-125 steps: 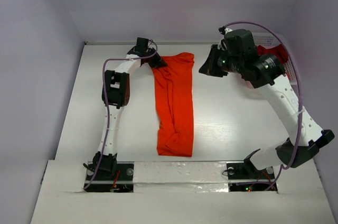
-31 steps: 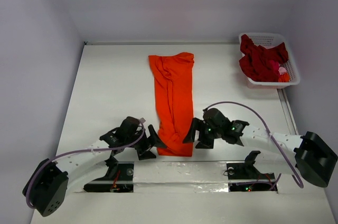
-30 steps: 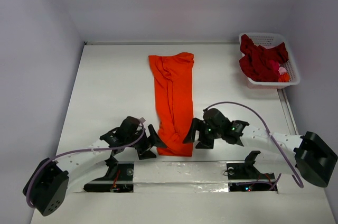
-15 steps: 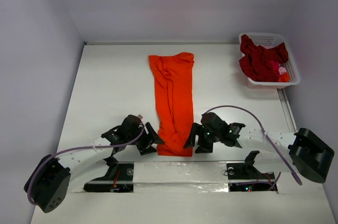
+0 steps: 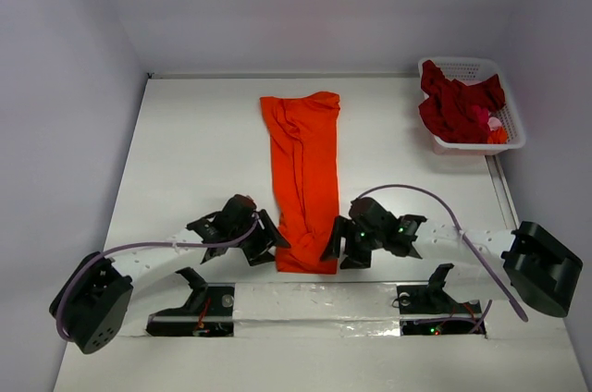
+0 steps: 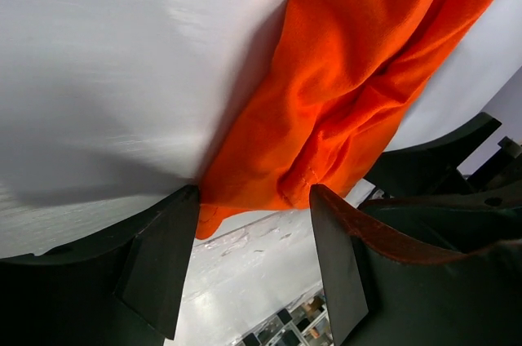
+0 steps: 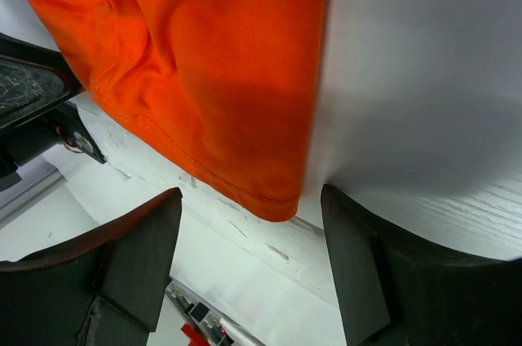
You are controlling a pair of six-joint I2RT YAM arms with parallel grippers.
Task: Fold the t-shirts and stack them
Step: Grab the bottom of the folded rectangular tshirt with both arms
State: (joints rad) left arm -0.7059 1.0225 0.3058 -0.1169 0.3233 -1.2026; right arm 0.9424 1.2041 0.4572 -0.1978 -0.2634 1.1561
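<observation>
Lying on a white table (image 5: pixel 203 152) between lilac walls (image 5: pixel 277 4), orange t-shirt (image 5: pixel 305 170) — left fingers (image 6: pixel 159 260), right fingers (image 7: pixel 134 256) spread.

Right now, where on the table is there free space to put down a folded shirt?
Two wide bare patches: one between the left wall and the orange shirt, another between that shirt and the basket at the far right. The near edge is crowded: the left gripper and the right gripper, both open, straddle the shirt's near corners.

orange t-shirt (image 5: pixel 302 179) lies flat, a long strip well left of the basket (image 5: pixel 467 64). dark red t-shirts (image 5: pixel 453 105) sit crumpled inside.
</observation>
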